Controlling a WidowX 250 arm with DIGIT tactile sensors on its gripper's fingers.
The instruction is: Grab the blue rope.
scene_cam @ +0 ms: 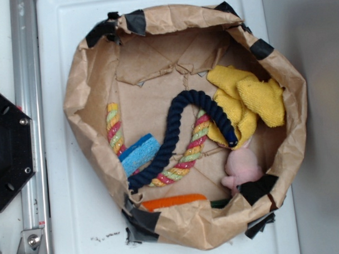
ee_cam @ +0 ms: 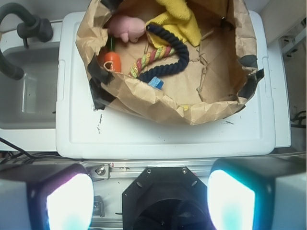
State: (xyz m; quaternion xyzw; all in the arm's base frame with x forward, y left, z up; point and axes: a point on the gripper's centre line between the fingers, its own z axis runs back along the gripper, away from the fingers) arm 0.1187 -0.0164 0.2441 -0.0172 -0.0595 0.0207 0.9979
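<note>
The blue rope (scene_cam: 178,132) is a thick navy twisted cord bent in an arch inside a brown paper bag (scene_cam: 79,91). It lies across a red, yellow and green striped rope (scene_cam: 190,154). In the wrist view the blue rope (ee_cam: 175,52) curves near the top of the frame, inside the bag (ee_cam: 158,103). My gripper (ee_cam: 151,199) is open, its two pale glowing fingers (ee_cam: 69,201) wide apart with nothing between them. It hovers over the black robot base, well short of the bag. The exterior view does not show the gripper.
Also in the bag: a light blue sponge (scene_cam: 138,153), a yellow cloth (scene_cam: 249,99), a pink soft toy (scene_cam: 240,166), an orange piece (scene_cam: 172,201). The bag sits on a white lid (ee_cam: 163,134). A black base plate (scene_cam: 9,149) and metal rail (scene_cam: 25,65) lie left.
</note>
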